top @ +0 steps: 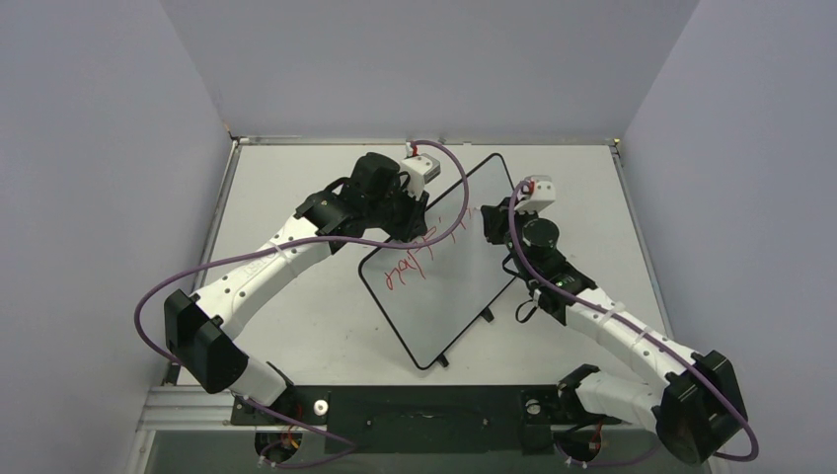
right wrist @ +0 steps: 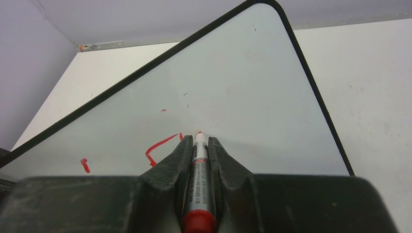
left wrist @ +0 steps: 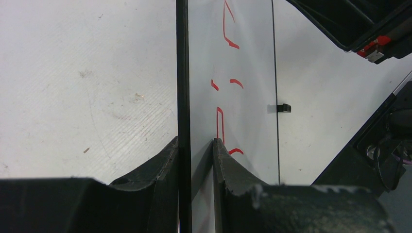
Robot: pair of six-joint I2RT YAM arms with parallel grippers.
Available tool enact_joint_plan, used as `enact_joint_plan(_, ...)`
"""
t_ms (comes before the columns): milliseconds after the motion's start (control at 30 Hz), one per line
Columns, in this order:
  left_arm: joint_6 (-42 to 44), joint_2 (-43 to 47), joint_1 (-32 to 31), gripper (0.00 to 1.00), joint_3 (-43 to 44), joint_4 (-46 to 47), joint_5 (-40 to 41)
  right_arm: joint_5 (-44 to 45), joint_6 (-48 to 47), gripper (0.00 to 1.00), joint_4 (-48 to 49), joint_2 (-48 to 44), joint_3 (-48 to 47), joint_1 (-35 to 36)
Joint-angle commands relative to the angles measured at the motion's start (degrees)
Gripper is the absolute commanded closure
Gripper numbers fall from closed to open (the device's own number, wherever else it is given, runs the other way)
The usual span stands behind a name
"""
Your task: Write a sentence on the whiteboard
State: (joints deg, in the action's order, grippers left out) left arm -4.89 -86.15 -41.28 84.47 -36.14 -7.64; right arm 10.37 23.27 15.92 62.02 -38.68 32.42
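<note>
The whiteboard (top: 464, 291) lies at a slant in the middle of the table, glossy white with a thin black rim. The sentence (top: 407, 271) is a few red strokes on its left part, and it also shows in the left wrist view (left wrist: 226, 85). My left gripper (top: 418, 225) is shut on the board's left long edge, and the rim (left wrist: 182, 97) runs between its fingers (left wrist: 219, 158). My right gripper (top: 491, 225) is shut on a red-capped silver marker (right wrist: 198, 170). The marker's tip (right wrist: 198, 134) touches the board (right wrist: 243, 82) beside a red stroke (right wrist: 158, 147).
Two small black clips (top: 487, 316) sit on the board's right long edge; one shows in the left wrist view (left wrist: 284, 108). The matte white tabletop (top: 296, 336) surrounds the board. Grey walls stand left, right and back. The right arm's black body (left wrist: 350, 24) is close to the left wrist.
</note>
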Motion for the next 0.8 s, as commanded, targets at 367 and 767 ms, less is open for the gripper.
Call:
enact_joint_plan(367,7.5,0.3,0.2,1.00,0.2,0.7,7.2,-4.2,2.3,1.00,5.7,3.2,-3.8,-3.7)
enact_joint_plan(767,7.5,0.2,0.3,1.00,0.2,0.6,7.2,-9.1,3.3,1.00,6.2,3.8,-4.0,-3.6)
